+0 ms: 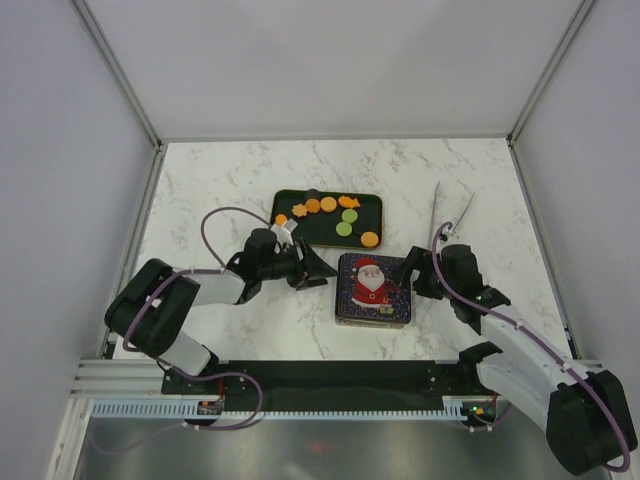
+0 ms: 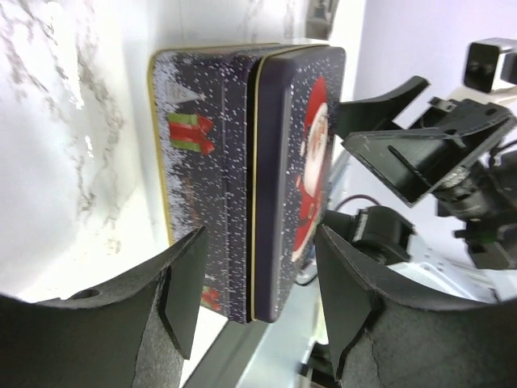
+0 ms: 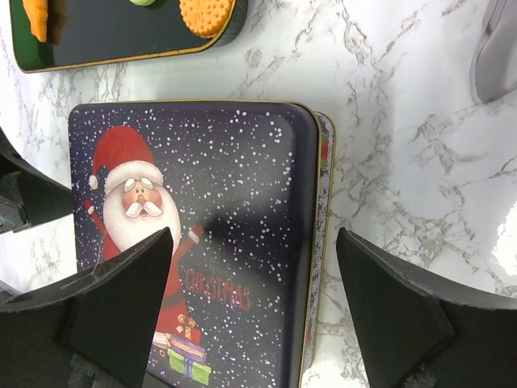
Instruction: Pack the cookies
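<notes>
Top view: cookies [image 1: 328, 205] are lying on the tray [image 1: 320, 233], beyond the lidded tin [image 1: 373, 290]. Left wrist: my left claw [image 2: 262, 279] is standing wide astride the tin's edge. Right wrist: my right claw [image 3: 254, 250] is hanging wide above it, with the cookies cut off at the top edge.

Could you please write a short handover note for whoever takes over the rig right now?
Left gripper: open, empty, at the Santa tin's left side.
Right gripper: open, empty, at its right side.
Cookies: all visible ones lie on the dark tray behind the tin.
Done: nothing packed; the tin's lid is on.
To do: take the lid off, move the cookies in, close it.
</notes>
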